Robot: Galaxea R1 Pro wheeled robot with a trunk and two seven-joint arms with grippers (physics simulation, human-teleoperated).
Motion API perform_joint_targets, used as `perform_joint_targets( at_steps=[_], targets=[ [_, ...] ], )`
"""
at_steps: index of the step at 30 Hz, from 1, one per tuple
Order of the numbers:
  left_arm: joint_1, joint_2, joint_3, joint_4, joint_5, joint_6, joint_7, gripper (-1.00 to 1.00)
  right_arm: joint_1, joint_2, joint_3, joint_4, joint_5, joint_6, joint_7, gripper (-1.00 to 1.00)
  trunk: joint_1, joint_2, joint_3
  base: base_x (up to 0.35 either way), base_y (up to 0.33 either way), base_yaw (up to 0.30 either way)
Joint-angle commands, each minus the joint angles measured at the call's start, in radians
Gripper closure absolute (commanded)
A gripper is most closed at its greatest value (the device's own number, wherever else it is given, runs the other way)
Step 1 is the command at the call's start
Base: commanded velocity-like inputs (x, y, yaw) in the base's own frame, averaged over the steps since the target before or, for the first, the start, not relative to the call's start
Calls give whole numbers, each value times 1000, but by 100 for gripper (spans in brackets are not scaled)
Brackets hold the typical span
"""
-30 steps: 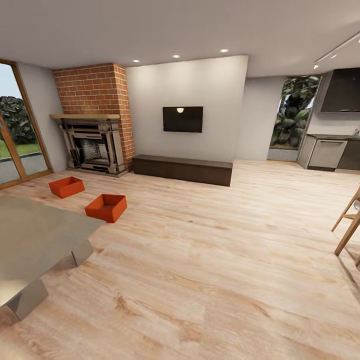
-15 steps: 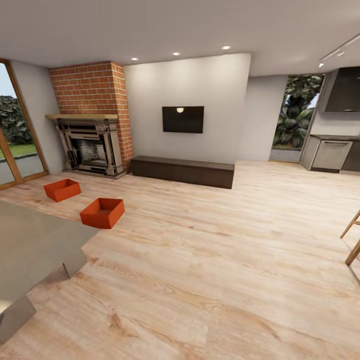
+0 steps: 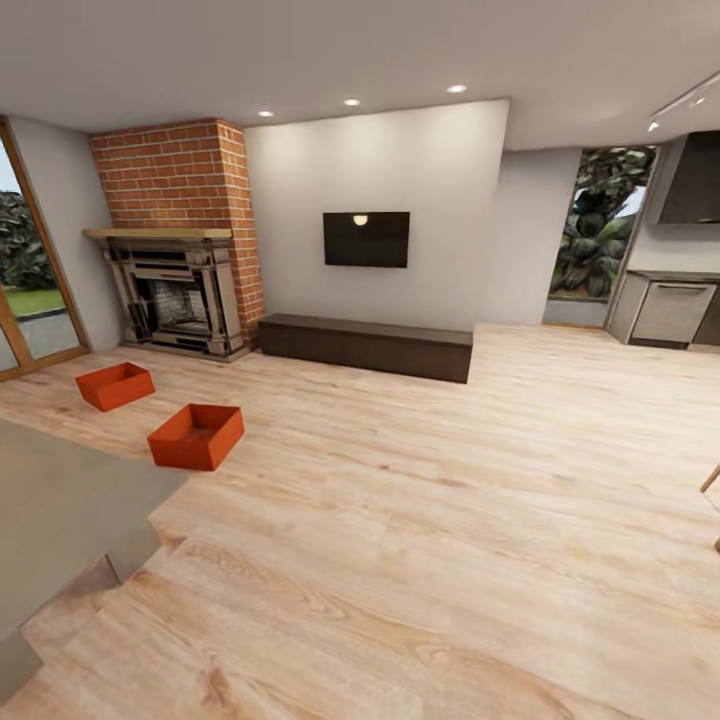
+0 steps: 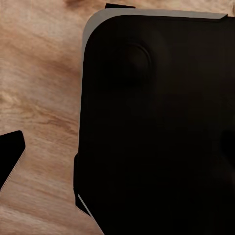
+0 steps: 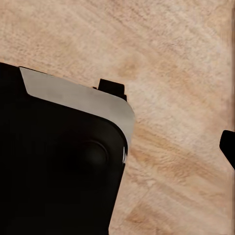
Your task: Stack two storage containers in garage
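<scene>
Two red-orange open storage containers sit on the light wood-plank floor of the living room, seen at the left in the head view. The nearer container (image 3: 197, 436) lies in front of the farther container (image 3: 116, 385), which is close to the brick fireplace (image 3: 180, 300). Both are empty, upright and well away from me. In the left wrist view a dark fingertip (image 4: 11, 157) shows at the frame edge over the planks beside the robot's black base (image 4: 156, 127). The right wrist view shows another dark fingertip (image 5: 228, 147) at its edge. Nothing is held.
A grey coffee table (image 3: 60, 500) stands at the lower left, close to the nearer container. A low dark bench (image 3: 365, 345) runs under the wall television (image 3: 366, 239). Glass garden doors (image 3: 25, 310) are at far left, kitchen units (image 3: 670, 310) at far right. Wide wood floor (image 3: 450, 520) stretches ahead.
The whole head view has shifted: the camera has moved, so the containers sit lower and further left and less of the coffee table and chair shows. The containers themselves have not moved.
</scene>
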Motion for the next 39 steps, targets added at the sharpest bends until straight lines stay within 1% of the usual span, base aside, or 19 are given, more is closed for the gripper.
perform_joint_targets(
  at_steps=[1, 39],
  targets=[
    [0, 0, 0, 0, 10, -2, 0, -100, -1, 0, 8, 3, -9, -6, 0, -100, 1, 0, -1, 325, 0, 0],
    [0, 0, 0, 0, 10, -3, 0, -100, -1, 5, 8, 3, -8, -6, 0, -100, 1, 0, -1, 325, 0, 0]
  ],
)
